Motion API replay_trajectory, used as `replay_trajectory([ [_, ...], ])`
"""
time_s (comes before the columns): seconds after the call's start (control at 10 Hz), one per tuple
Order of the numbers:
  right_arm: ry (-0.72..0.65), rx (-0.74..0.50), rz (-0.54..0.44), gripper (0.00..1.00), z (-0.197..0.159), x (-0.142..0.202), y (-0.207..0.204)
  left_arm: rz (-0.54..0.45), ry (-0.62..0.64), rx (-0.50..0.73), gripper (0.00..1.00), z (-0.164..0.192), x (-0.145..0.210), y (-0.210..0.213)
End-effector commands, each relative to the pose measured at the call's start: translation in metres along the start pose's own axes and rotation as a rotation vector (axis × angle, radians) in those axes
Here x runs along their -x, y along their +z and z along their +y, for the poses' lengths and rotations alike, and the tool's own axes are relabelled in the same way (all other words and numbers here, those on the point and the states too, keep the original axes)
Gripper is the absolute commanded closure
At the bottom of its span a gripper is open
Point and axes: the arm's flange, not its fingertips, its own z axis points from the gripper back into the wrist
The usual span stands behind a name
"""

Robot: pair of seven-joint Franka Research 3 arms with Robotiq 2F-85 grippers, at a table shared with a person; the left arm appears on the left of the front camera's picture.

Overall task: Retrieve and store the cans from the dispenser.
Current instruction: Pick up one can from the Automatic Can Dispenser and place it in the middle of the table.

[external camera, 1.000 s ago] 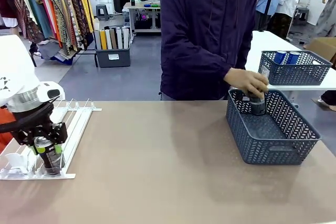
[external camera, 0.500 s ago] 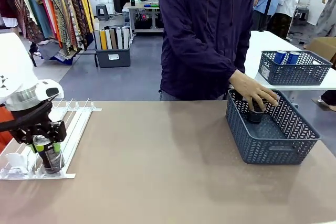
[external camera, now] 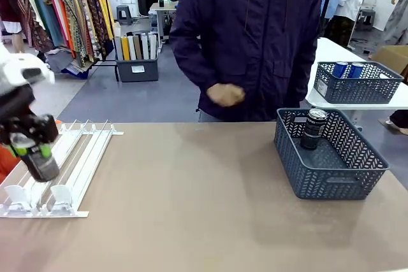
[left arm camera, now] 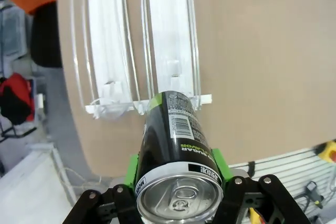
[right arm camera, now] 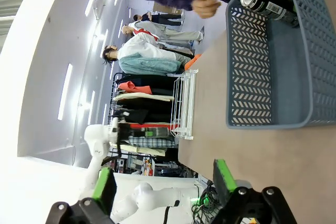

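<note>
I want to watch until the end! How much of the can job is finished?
One dark can already stands in the grey basket on the table. The left tool is holding another dark can, lifted above the white rack; it is not yet in the basket. The rack's lanes look empty, so this may be the last can.

The left gripper (external camera: 35,154) has lifted its dark can (external camera: 39,162) off the dispenser (external camera: 70,170) and now holds it above the rack's front end. The person's hand (external camera: 224,94) has let go of the other dark can (external camera: 313,128), left standing inside the basket (external camera: 331,186), and drawn back from the basket.
</note>
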Motion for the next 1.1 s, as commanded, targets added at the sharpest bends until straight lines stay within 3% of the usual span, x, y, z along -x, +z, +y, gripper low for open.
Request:
replay_trajectory([
  [0.0, 0.024, -0.012, -0.004, 0.00, 0.002, -0.003, 0.000, -0.109, -0.052, 0.122, 1.00, 0.007, 0.017, 0.038],
  [0.2, 0.024, -0.012, -0.004, 0.00, 0.002, -0.003, 0.000, -0.164, -0.093, 0.253, 1.00, 0.017, 0.027, 0.050],
  [0.3, 0.024, -0.012, -0.004, 0.00, 0.002, -0.003, 0.000, -0.194, -0.052, 0.393, 1.00, 0.031, 0.029, 0.053],
  [0.4, 0.024, -0.012, -0.004, 0.00, 0.002, -0.003, 0.000, -0.147, -0.052, 0.159, 1.00, 0.010, 0.025, 0.060],
  [0.8, 0.024, -0.012, -0.004, 0.00, 0.002, -0.003, 0.000, -0.146, -0.056, 0.200, 1.00, 0.012, 0.028, 0.054],
  [0.9, 0.024, -0.012, -0.004, 0.00, 0.002, -0.003, 0.000, -0.150, -0.110, 0.244, 1.00, -0.009, 0.014, 0.050],
  [1.0, 0.024, -0.012, -0.004, 0.00, 0.002, -0.003, 0.000, -0.145, -0.170, 0.255, 1.00, -0.052, -0.015, 0.044],
])
